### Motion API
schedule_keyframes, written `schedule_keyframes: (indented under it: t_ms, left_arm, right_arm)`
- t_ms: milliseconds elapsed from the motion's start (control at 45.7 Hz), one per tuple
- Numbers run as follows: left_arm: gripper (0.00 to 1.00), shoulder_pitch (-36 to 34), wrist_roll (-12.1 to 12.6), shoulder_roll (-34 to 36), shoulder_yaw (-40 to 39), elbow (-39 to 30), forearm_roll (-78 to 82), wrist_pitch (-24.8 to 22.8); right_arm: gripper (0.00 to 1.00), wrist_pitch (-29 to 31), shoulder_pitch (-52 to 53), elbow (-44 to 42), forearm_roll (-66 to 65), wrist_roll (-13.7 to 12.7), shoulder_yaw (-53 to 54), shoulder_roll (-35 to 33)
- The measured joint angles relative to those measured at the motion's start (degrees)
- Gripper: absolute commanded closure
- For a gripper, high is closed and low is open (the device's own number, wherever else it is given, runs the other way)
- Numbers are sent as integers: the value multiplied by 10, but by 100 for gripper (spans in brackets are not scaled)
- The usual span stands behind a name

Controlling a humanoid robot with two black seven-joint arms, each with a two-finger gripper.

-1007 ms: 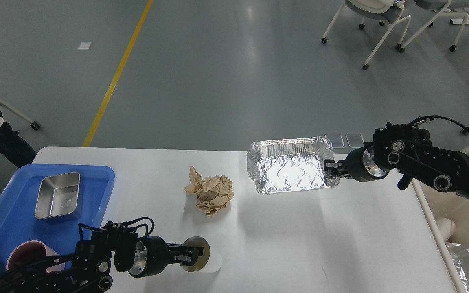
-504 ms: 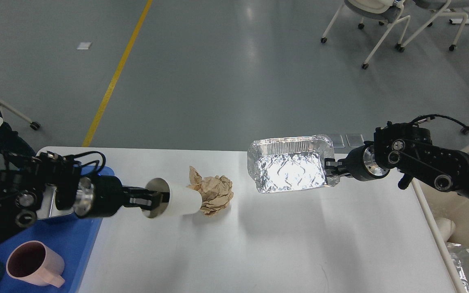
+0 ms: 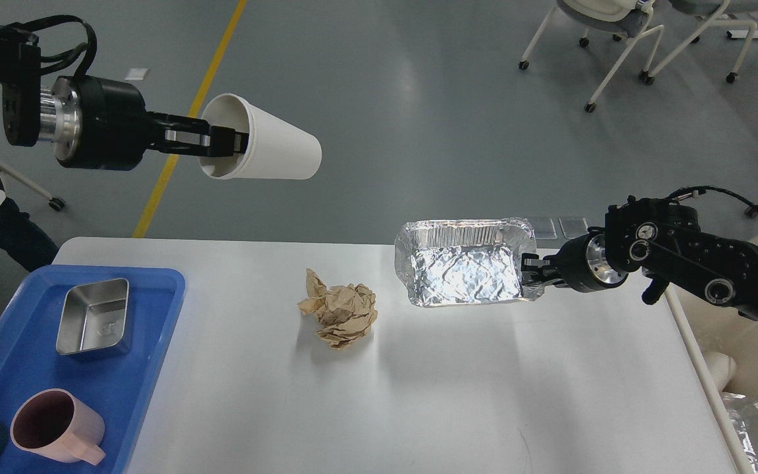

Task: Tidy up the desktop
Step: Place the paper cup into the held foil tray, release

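The white desktop (image 3: pixel 458 395) fills the lower view. My left gripper (image 3: pixel 221 141) is shut on the rim of a white paper cup (image 3: pixel 274 148), held on its side high above the table's far left. My right gripper (image 3: pixel 529 271) is shut on the right rim of a foil tray (image 3: pixel 461 273), held just above the desktop at the far right. A crumpled brown paper ball (image 3: pixel 341 315) lies on the desktop between them.
A blue tray (image 3: pixel 17 368) at the left holds a steel box (image 3: pixel 94 316) and a pink mug (image 3: pixel 56 428). A cream-white bin (image 3: pixel 747 395) with foil inside stands beyond the table's right edge. Chairs stand on the floor at the back right.
My left gripper has lifted the paper cup from the table's front left up and back to high above the far left. The foil tray has shifted slightly left.
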Motion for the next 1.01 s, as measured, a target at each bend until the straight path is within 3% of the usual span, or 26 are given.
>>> schedule_keyframes:
  t_ms: [219, 526, 810, 876, 964, 1007]
  left_arm:
    - [97, -2, 2, -137, 61, 75, 55, 12]
    - [95, 5, 2, -328, 83, 259, 136, 26]
    - [91, 1, 1, -426, 87, 342, 156, 36]
    - [78, 1, 1, -441, 87, 354, 160, 44]
    - [35, 2, 1, -455, 87, 368, 163, 59]
    - [22, 3, 1, -463, 87, 375, 164, 69]
  right_arm:
    - [100, 2, 2, 8, 16, 0, 12, 0]
    - [100, 2, 8, 32, 22, 0, 15, 1]
    - [100, 2, 8, 45, 22, 0, 16, -4]
    - [100, 2, 8, 47, 22, 0, 17, -4]
    - [100, 2, 8, 48, 22, 0, 18, -4]
    - [100, 2, 8, 48, 22, 0, 18, -3]
